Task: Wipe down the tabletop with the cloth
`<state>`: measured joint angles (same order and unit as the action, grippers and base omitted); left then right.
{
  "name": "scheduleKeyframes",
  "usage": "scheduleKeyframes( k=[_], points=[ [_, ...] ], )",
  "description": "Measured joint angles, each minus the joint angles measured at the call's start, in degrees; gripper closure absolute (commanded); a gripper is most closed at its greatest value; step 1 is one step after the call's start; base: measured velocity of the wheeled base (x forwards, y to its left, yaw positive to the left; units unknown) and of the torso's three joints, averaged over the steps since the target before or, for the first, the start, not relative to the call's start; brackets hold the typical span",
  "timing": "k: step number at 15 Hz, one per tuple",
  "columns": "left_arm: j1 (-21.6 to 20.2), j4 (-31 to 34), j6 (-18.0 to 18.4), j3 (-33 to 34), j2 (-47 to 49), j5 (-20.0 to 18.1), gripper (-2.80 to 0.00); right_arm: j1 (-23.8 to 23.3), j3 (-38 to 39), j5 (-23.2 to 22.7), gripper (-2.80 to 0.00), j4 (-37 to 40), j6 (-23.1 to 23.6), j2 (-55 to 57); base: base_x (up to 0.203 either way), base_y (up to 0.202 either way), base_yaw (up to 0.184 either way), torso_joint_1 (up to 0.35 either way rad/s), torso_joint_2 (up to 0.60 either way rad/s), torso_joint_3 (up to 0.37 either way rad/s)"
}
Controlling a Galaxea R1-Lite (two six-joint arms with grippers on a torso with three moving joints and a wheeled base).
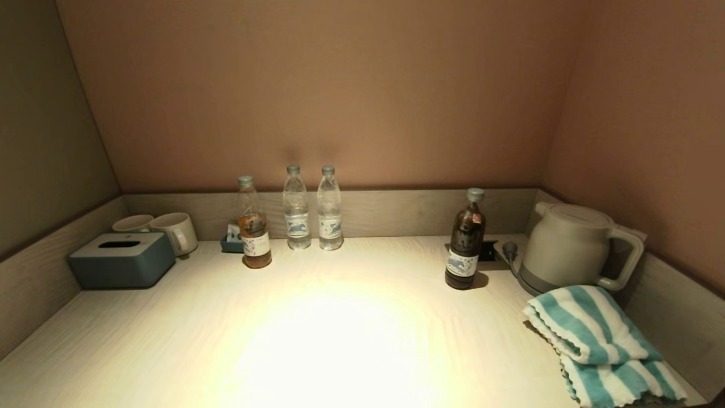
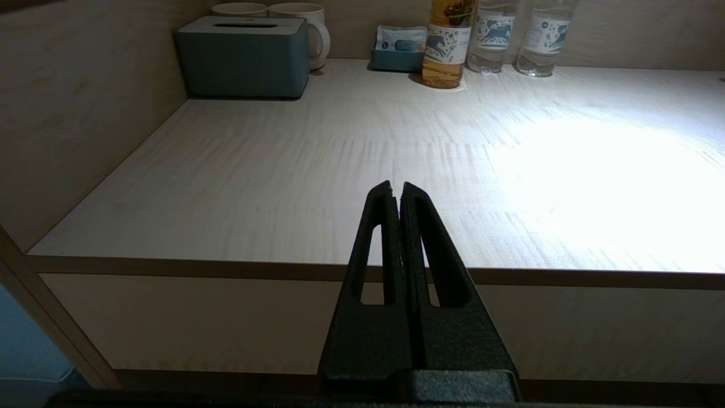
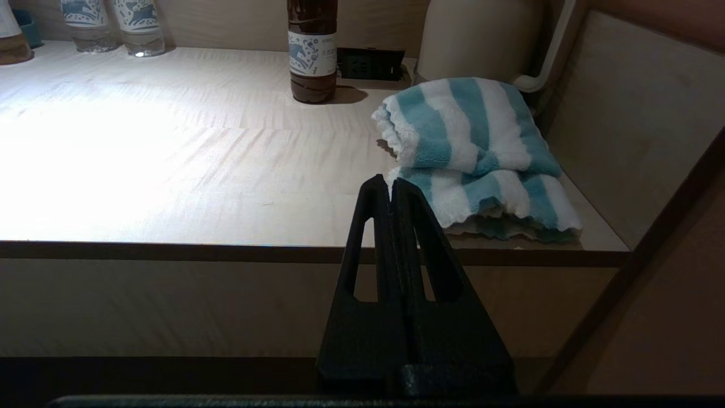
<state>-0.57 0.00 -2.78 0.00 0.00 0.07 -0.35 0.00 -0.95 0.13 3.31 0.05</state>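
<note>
Right gripper (image 3: pixel 392 190) jaws together (as are the left's (image 2: pixel 396 191)), short of the cloth (image 3: pixel 476 153).

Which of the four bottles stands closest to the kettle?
The dark bottle, alone just left of the kettle. The two clear bottles and the amber bottle stand farther left by the back rim.

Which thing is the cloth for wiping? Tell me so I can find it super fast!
Look at the tabletop, then go to its front right corner, just in front of the pale kettle. There lies the cloth, a folded soft towel. It is the only thing with teal and white stripes and wavy edges, unlike the plain grey-blue tissue box far over on the left.
</note>
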Motion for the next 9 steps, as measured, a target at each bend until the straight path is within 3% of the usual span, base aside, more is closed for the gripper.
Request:
scheduleKeyframes(
  k=[9],
  points=[
    [-0.02, 0.0, 0.02, 0.0, 0.0, 0.0, 0.0, 0.05, 0.0, 0.2, 0.0, -0.03, -1.69, -0.02, 0.0, 0.0, 0.0, 0.0, 0.0, 0.0]
  ],
)
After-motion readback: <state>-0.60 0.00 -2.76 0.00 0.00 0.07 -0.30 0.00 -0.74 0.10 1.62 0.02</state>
